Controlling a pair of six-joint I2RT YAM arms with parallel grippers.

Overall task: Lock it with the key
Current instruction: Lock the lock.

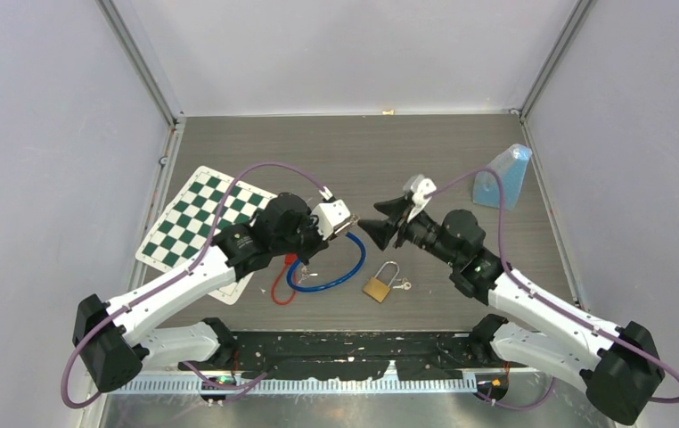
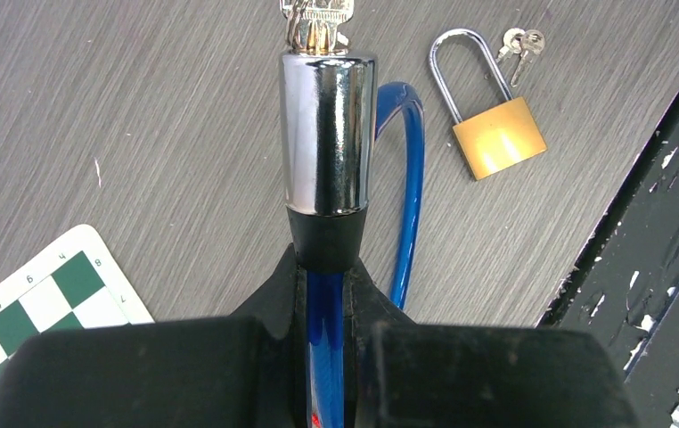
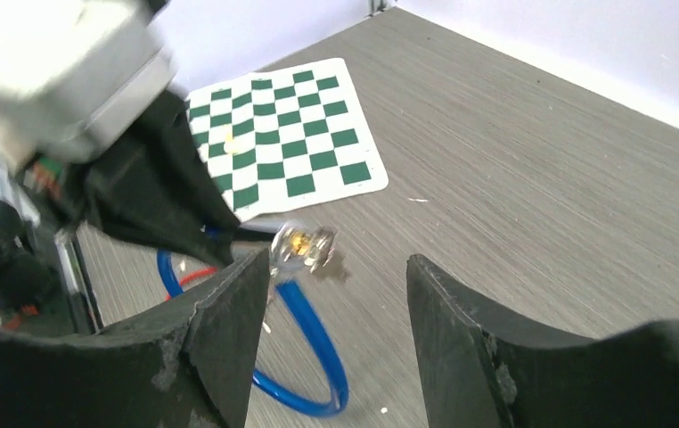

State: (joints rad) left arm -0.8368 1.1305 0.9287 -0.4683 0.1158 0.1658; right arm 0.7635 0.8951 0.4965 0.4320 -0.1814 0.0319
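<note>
My left gripper (image 1: 343, 230) is shut on the blue cable lock (image 2: 404, 205) just behind its chrome cylinder (image 2: 328, 129), held above the table. A key (image 2: 316, 20) sticks out of the cylinder's far end; it also shows in the right wrist view (image 3: 305, 247). My right gripper (image 1: 379, 219) is open and empty, facing the cylinder's key end a short way off, with the key near its left finger (image 3: 229, 308). The blue cable loop (image 1: 347, 267) lies on the table below.
A brass padlock (image 1: 378, 285) with small keys (image 1: 402, 285) lies right of the loop, also in the left wrist view (image 2: 499, 135). A red cable (image 1: 280, 287) lies under the left arm. A chessboard mat (image 1: 195, 218) is at left, a blue translucent object (image 1: 505, 176) at back right.
</note>
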